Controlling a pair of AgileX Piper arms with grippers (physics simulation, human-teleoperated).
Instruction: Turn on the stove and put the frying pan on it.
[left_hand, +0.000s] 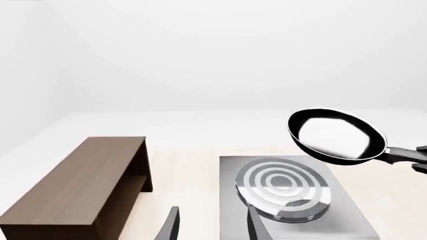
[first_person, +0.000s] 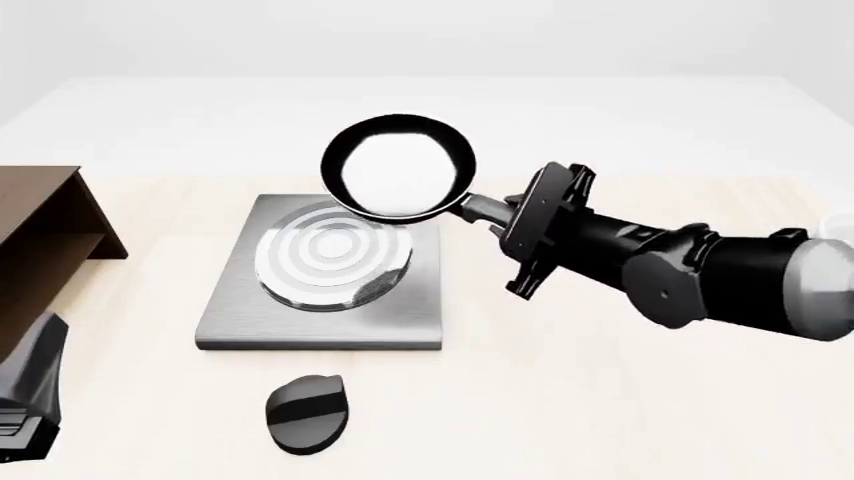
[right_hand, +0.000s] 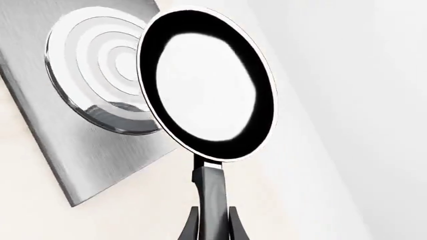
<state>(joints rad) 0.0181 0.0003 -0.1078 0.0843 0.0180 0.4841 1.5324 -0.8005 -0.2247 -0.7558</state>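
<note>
The stove is a grey slab (first_person: 400, 310) with silver rings (first_person: 324, 255); its black oval knob (first_person: 307, 410) lies on the table in front of it. My right gripper (first_person: 497, 214) is shut on the frying pan's handle (right_hand: 213, 192) and holds the black pan (first_person: 398, 165) tilted in the air above the stove's far right corner, clear of it. The pan (left_hand: 337, 135) and the stove (left_hand: 340, 215) also show in the left wrist view. My left gripper (left_hand: 213, 231) is open and empty, near the stove's front left, with its arm (first_person: 30, 385) at the bottom left.
A brown wooden shelf (first_person: 40, 235) stands left of the stove and also shows in the left wrist view (left_hand: 80, 185). A pale object (first_person: 841, 228) peeks in at the right edge behind my right arm.
</note>
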